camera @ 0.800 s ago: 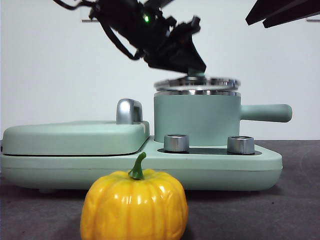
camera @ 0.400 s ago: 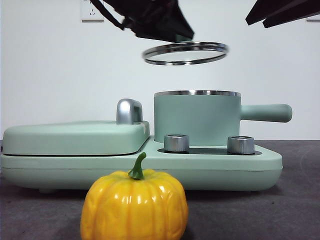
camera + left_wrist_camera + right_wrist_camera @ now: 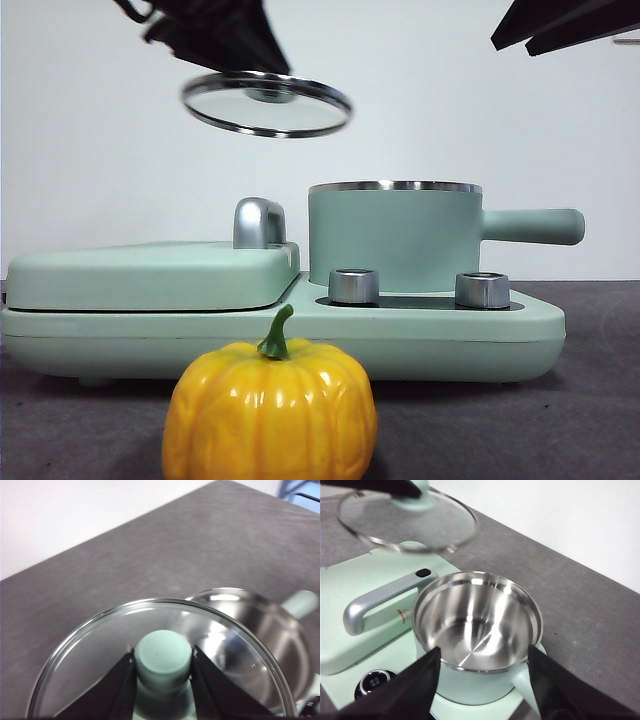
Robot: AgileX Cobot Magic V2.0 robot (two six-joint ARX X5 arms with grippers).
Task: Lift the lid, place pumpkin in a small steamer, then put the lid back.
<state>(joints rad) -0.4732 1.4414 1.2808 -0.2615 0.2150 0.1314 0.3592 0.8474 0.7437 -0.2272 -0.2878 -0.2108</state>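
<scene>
Grey table (image 3: 600, 420) against a white wall. One mint appliance base (image 3: 300, 330), two silver dials (image 3: 353, 286). One small steamer (image 3: 393, 238) on it, uncovered, bare steel inside. One pumpkin (image 3: 270, 412) on the table in front, bottom cut off. One lid (image 3: 267, 103) tilted high above the griddle cover (image 3: 150, 272), knob clenched in left claw (image 3: 164, 667). Right claw (image 3: 482, 680) spread, holding nothing, over the steamer.
</scene>
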